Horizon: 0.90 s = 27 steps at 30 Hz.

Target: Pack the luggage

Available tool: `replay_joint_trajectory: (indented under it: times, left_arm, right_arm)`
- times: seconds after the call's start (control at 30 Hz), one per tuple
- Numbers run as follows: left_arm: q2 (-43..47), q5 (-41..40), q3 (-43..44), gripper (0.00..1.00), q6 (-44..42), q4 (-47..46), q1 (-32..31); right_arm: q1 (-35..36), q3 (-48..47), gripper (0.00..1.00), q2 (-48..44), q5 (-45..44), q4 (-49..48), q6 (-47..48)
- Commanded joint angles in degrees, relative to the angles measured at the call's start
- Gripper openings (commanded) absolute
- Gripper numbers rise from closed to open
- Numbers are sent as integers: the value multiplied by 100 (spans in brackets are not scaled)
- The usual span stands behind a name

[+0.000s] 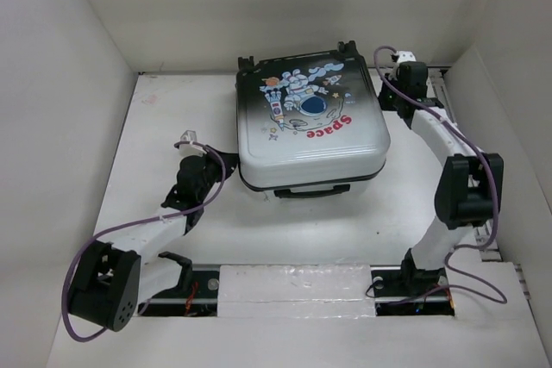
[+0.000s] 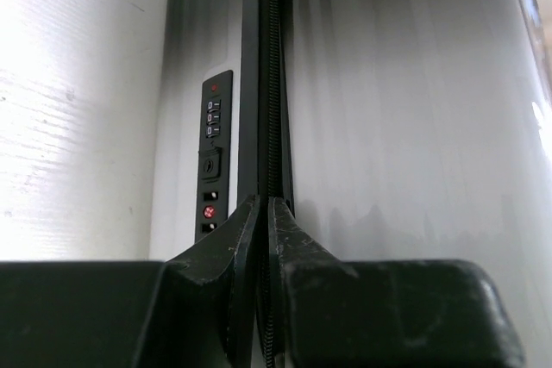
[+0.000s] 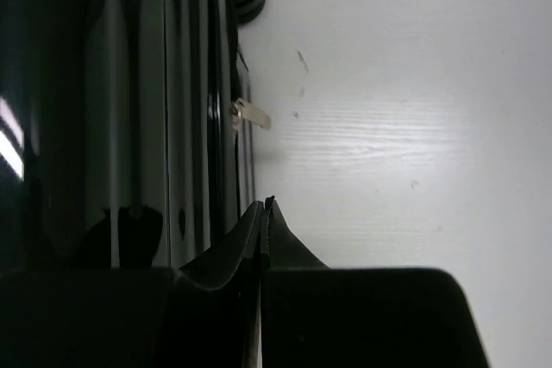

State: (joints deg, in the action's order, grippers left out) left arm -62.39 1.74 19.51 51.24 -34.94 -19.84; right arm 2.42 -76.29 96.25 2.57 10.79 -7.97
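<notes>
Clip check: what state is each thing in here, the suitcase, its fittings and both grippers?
suitcase: closed, lying flat, printed side up.
zipper: closed along the stretch in view.
zipper pull: sticking out sideways, not held.
combination lock: locked or not, cannot tell.
left gripper: shut, tips at the zipper line, nothing seen between them.
right gripper: shut, empty, short of the zipper pull.
</notes>
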Motion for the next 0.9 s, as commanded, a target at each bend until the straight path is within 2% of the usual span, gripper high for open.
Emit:
replay_joint_trajectory:
  times: [0.0,0.13,0.23,0.27,0.37,0.4,0.5,0.57,0.63,0.73,0.87]
  left_arm:
    - [-18,406,-61,5,-176,-171,-196]
    - [-71,775,-202,5,-176,-329,-196]
    - [-19,855,-324,5,-229,-329,-196]
    - [-19,924,-325,5,-290,-329,-196]
    - [34,1248,-377,4,-404,-329,-196]
    - [34,1337,-377,4,-405,-329,-196]
    - [-18,1566,-377,4,-536,-391,-319]
    - [-88,1566,-203,2,-763,-391,-546]
    - [-203,1444,-123,2,-922,-444,-994]
    - [-203,1330,-123,2,-1073,-794,-1461]
    - [-256,1260,79,6,-1152,-962,-1795]
  right_arm:
    - [452,-780,1,576,850,108,417]
    - [970,-1746,0,1404,1402,606,778]
    - [1278,-3037,0,2247,1527,1126,1112]
    - [1470,-3806,0,2458,1588,1528,1183]
    - [1683,-4979,0,3293,1868,2135,1262]
    - [1744,-5740,0,3487,1983,2251,1263]
    - [1797,-6624,0,3962,2457,2279,1035]
    - [1798,-6688,4,3963,2721,2087,789]
    - [1929,-6095,6,3692,2828,1499,710]
    - [1991,-4884,22,2788,2592,421,709]
    - [1763,-4386,46,1925,2669,-147,507]
